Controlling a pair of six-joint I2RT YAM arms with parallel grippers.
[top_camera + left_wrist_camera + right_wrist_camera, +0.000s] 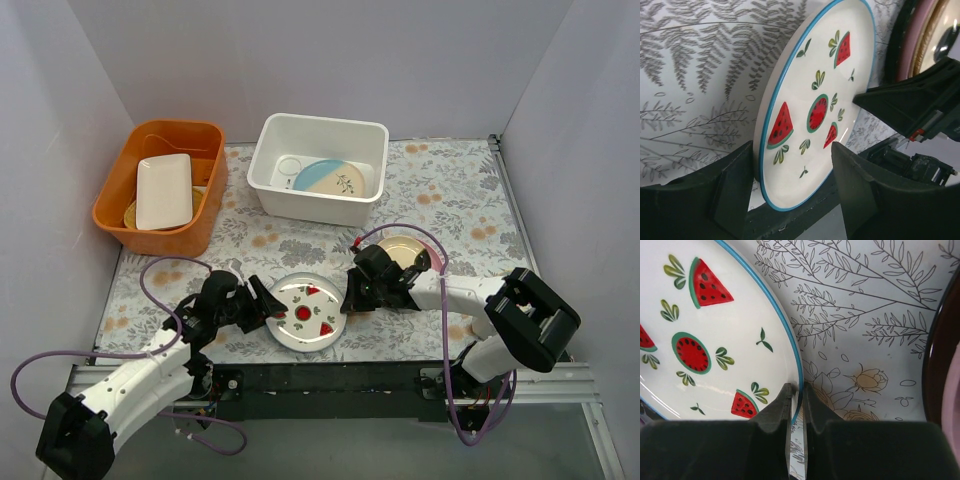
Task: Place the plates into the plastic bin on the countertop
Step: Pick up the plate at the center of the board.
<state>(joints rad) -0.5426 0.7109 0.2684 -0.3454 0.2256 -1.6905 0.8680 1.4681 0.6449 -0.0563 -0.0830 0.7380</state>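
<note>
The white plate with watermelon slices (305, 312) lies on the countertop (450, 190) in front of the arms. My right gripper (350, 293) is shut on its right rim; the right wrist view shows both fingertips (787, 395) pinching the blue edge of the plate (705, 330). My left gripper (262, 300) is open, its jaws on either side of the plate's left edge (815, 105), not closed on it. A cream-and-blue plate (330, 180) lies in the white plastic bin (318, 205). A stack of plates (405, 252), tan on top, then pink and dark rims, sits at right.
An orange tub (160, 230) at the back left holds a rectangular white dish (163, 190). The stack's dark rim (935, 350) is close to the right of my right gripper. Grey walls close in the left, back and right sides.
</note>
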